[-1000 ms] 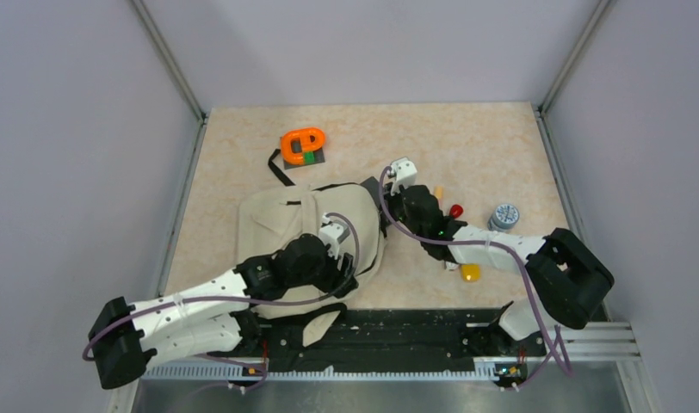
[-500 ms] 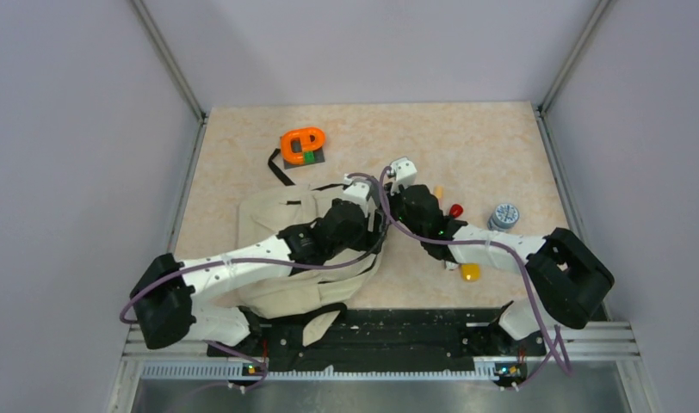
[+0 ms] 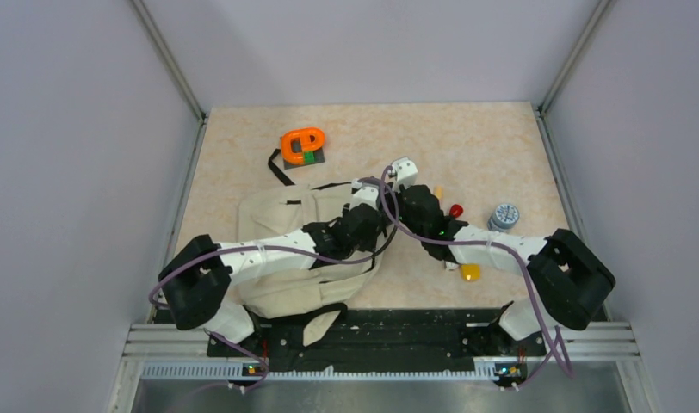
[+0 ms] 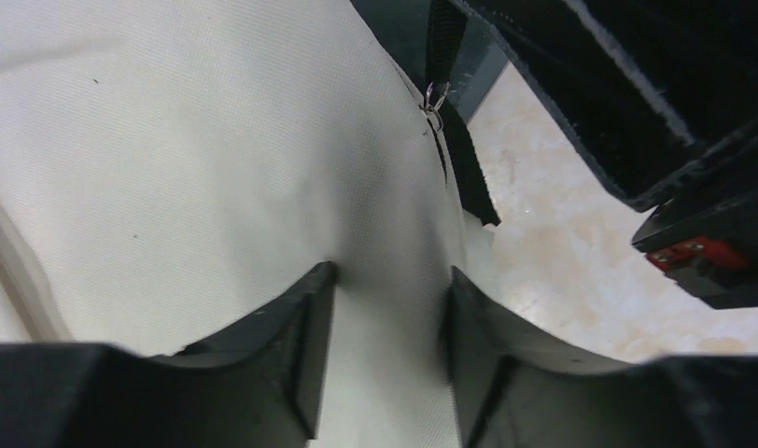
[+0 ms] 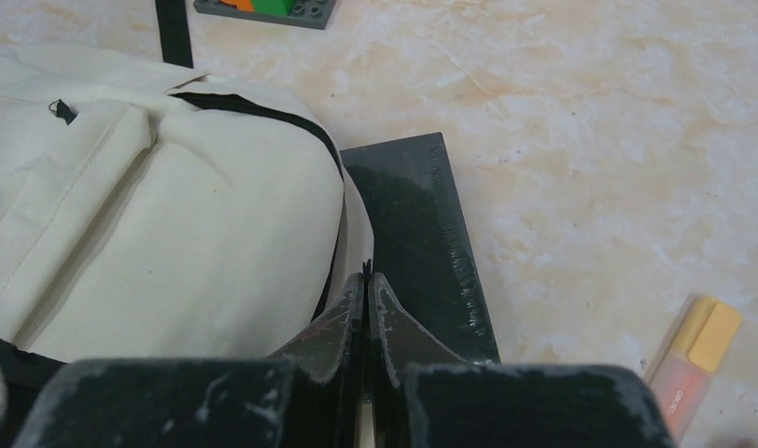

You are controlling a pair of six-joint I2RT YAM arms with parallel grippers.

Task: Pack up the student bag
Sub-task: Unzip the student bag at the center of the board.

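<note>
The student bag [image 3: 273,222] lies flat on the counter [image 3: 475,146], left of centre, with its near end hanging over the counter's near edge onto the black rail. Both arms meet at its far right corner, so the step in hand looks like opening the bag, not loading it.

The left gripper [image 4: 386,280] stands part-way apart with a ridge of beige fabric filling the gap, which reads as a pinch on the cloth. A metal zip pull [image 4: 434,95] hangs just beyond it. The right gripper [image 5: 367,280] has its fingers pressed together, with a tiny dark tab at the tips (possibly a zip pull, too small to be sure). It sits between the bag's black zip line and a dark grey panel [image 5: 417,233] lying on the counter.

The next move probably calls for the right to hold still while the left draws along the bag's right edge. The two wrists are very close, so they could foul each other.

Open room lies far and far right. A peach marker [image 5: 697,359], a red piece [image 3: 456,209], a grey round item [image 3: 504,215] and a yellow piece [image 3: 471,272] crowd the right arm's side. An orange block [image 3: 302,143] sits far left.
</note>
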